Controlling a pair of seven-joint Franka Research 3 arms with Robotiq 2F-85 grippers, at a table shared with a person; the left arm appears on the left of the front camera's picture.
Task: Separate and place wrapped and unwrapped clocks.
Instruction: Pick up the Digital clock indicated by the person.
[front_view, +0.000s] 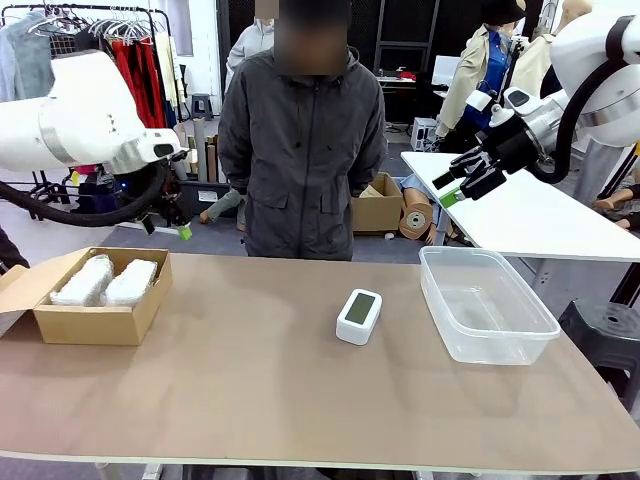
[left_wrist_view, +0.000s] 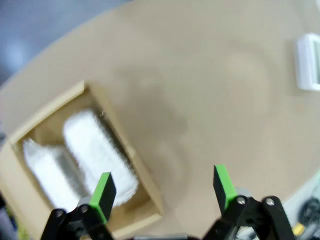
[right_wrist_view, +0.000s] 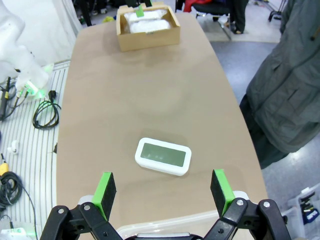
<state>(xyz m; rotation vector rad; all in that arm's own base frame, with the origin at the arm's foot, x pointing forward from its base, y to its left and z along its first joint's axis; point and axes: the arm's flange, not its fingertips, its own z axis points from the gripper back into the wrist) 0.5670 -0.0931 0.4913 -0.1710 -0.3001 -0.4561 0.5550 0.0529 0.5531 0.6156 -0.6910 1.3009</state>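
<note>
While my right gripper (right_wrist_view: 162, 186) hangs spread and empty, the bare clock (right_wrist_view: 163, 156) lies flat well away from its fingers; I'd move across to it, descend, close evenly on its ends, then lift. My left gripper (left_wrist_view: 165, 192), also spread, hovers over the wrapped bundles (left_wrist_view: 95, 150) in their box (left_wrist_view: 145, 185).

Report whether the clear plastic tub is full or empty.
Empty: the tub shows a bare bottom; the unwrapped clock lies on the table beside it, both wrapped bundles in the cardboard box.
</note>
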